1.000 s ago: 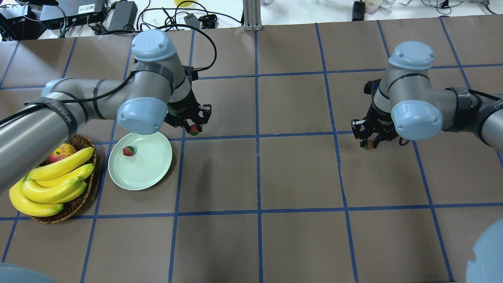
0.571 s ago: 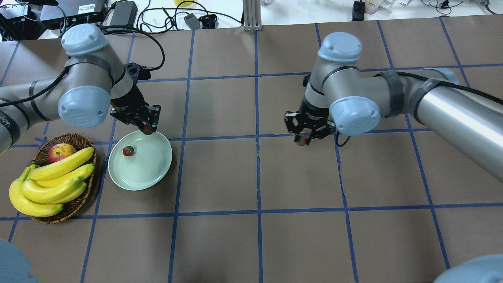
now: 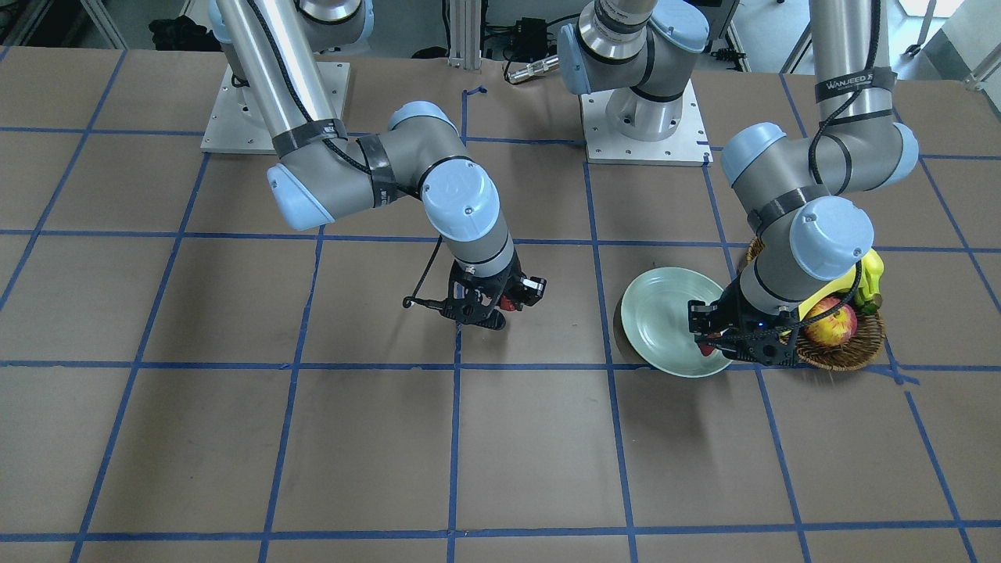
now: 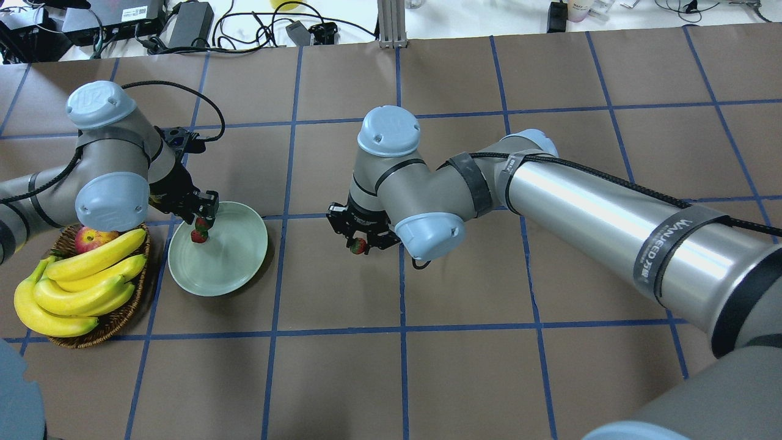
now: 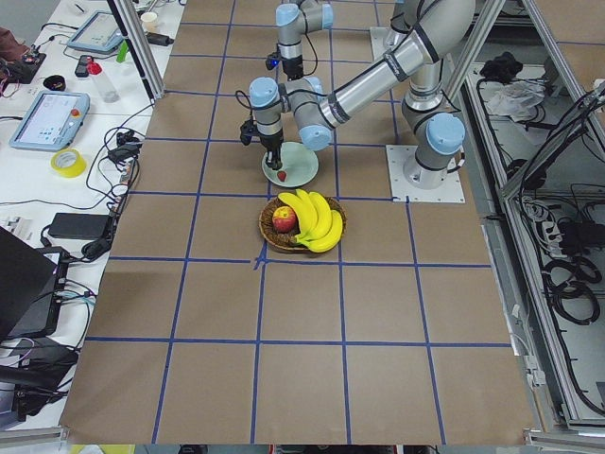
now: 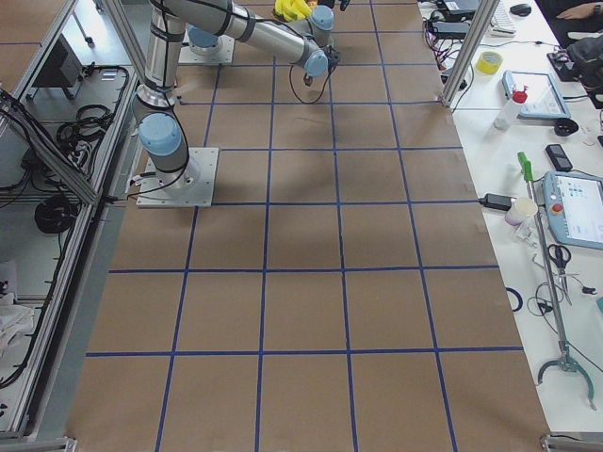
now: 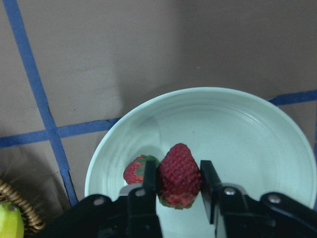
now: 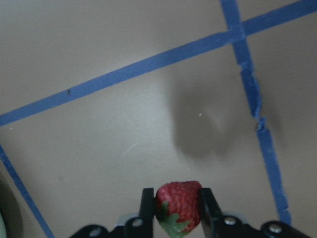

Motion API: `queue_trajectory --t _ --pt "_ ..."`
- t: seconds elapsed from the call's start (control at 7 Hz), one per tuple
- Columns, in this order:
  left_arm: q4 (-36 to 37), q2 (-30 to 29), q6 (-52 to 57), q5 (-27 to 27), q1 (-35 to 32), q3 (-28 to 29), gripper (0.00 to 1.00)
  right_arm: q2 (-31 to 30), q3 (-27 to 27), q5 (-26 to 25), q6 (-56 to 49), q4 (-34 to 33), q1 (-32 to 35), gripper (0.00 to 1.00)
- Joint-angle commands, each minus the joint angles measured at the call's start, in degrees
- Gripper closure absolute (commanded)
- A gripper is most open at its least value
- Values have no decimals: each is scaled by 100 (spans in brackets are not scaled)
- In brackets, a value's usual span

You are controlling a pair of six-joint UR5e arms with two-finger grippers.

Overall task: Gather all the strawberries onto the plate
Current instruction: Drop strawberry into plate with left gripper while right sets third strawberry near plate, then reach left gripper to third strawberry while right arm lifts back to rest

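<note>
The pale mint-green plate [image 4: 235, 260] sits at the table's left, next to the basket. One strawberry [image 4: 198, 237] lies on its far left part, also in the left wrist view [image 7: 133, 170]. My left gripper [image 4: 202, 220] is shut on a second strawberry [image 7: 179, 173] and holds it over the plate [image 7: 237, 139], just above the lying berry. My right gripper [image 4: 358, 243] is shut on a third strawberry [image 8: 178, 202] above bare table near the middle, well to the right of the plate. In the front-facing view both grippers show, sides swapped: right gripper on the left [image 3: 708, 344], left gripper on the right [image 3: 500, 303].
A brown wicker basket [image 4: 125, 308] with bananas [image 4: 85, 281] and a red-yellow apple [image 4: 91, 239] stands left of the plate, touching close. Blue tape lines cross the brown table. Cables and boxes lie beyond the far edge.
Both arms moved left with their berries. The left gripper went from beyond the plate's far rim to over the plate. The right gripper came from the right side to the middle.
</note>
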Motion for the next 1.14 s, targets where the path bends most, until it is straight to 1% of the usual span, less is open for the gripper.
queue_trajectory --t 0.0,0.14,0.29,0.43,0.57,0.71,0.86,1.0 --pt "29 -18 13 101 8 6 11 -10 19 62 56 -104 78 0" --pt "37 -1 4 92 8 32 11 -193 -41 -130 -119 -51 61 0" --pt "72 0 13 75 8 85 17 -517 -24 -541 -460 71 -44 0" --pt "-6 52 -83 31 -62 207 17 -1051 -50 -980 -890 655 -402 0" --pt "-15 79 -301 -74 -324 243 17 -1709 -129 -1298 -1608 1523 -901 0" --pt "-6 79 -721 -223 -709 244 17 -2116 -295 -1518 -2233 2227 -1306 0" --pt "37 87 -1674 -329 -1192 252 17 -2329 -610 -1782 -2857 2870 -1537 0" --pt "72 61 -2492 -504 -1666 270 17 -2470 -970 -1941 -3254 3424 -1696 0"
